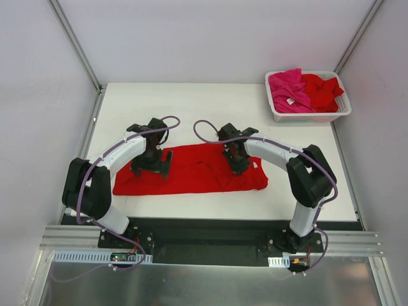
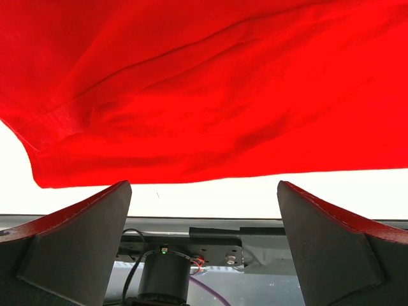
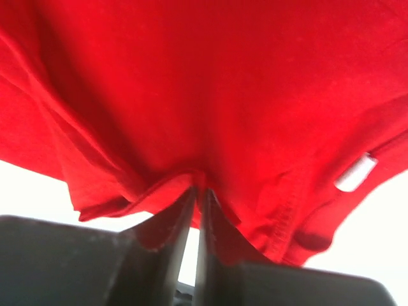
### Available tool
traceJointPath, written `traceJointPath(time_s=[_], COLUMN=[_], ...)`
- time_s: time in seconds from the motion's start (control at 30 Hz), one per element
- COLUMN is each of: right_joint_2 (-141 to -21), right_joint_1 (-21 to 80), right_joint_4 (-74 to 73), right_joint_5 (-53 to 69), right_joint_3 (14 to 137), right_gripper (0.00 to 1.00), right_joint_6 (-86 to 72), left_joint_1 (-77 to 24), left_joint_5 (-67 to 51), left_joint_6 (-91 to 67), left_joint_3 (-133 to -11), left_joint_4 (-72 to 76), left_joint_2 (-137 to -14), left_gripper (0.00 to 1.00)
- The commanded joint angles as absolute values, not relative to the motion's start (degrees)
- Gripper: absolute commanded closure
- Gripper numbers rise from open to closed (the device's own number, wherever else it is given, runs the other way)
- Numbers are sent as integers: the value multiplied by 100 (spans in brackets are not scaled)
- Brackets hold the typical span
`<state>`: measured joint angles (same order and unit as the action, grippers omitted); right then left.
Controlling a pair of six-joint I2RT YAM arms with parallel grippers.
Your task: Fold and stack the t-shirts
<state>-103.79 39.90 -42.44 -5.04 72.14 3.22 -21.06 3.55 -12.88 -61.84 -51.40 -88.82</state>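
Both arms arc inward from their bases and point their wrists down onto the red t-shirt, which lies spread flat across the middle of the table. The left gripper stands over the shirt's left part with its jaws spread wide, holding nothing; it seems to sit just above the cloth, though contact is hard to judge. The right gripper is clamped on a small fold of the shirt's near edge, close to the collar. More t-shirts are heaped in the basket at the far right corner.

Overhead from behind, looking down on the table; both wrist views close up, sharing the red t-shirt.
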Motion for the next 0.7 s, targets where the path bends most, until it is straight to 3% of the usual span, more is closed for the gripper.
traceJointPath(time_s=[0.0,0.4,0.67], right_joint_2=[-10187,-9677,-9510], right_joint_1=[4017,4096,4201], right_joint_4=[-4447,-4921,-5053], right_joint_5=[-624,-782,-791], right_joint_3=[7462,7190,6917], right_gripper=[94,99,94], right_joint_6=[325,308,343], left_joint_1=[-2162,-2162,-2153], left_joint_5=[448,422,439], left_joint_6=[-1301,-1275,-1239], left_joint_3=[-6108,-6161,-6161], left_joint_4=[-5212,-5142,-5124], left_joint_2=[-8718,-8877,-8938], left_gripper=[1,1,1])
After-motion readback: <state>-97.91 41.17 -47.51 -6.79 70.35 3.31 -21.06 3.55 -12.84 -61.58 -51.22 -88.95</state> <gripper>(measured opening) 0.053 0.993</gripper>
